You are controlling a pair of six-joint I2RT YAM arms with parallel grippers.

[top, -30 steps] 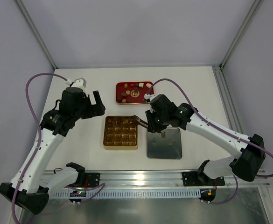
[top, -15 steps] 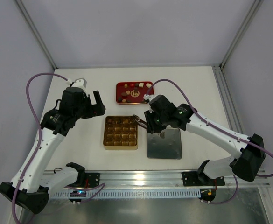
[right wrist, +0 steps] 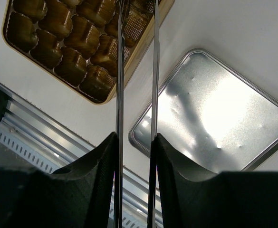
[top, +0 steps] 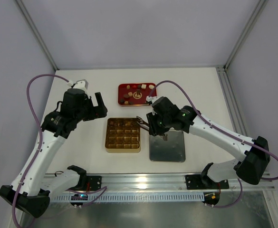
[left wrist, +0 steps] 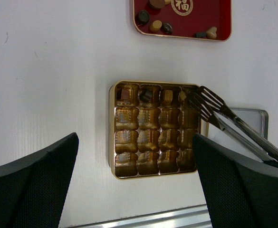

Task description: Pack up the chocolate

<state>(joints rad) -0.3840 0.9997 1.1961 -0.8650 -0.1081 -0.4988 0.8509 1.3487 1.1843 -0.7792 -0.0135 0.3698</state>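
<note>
Gold box (top: 123, 150) in the middle of the tabletop (top: 89, 142), full of little cups (left wrist: 148, 137) in rows. Two dark bits of chocolate (left wrist: 124, 94) in the cups at its 11 o'clock corner. More chocolate in the red tray (top: 148, 99) at 12 o'clock from the box, apart from it. Shiny silver lid (top: 167, 146) just beside the box at 3 o'clock.

Right hand (top: 154, 124) partly open on a pair of metal tongs (left wrist: 224, 116), tips over the box's 1 o'clock corner. Cannot tell if any piece sits between the tips. Left hand (top: 95, 105) wide and holding nothing, up in the air at 10 o'clock from the box.

Next to no change from a second ago: tong tips at the same corner, right arm slid only a tiny bit toward 9 o'clock, left arm just as before.
</note>
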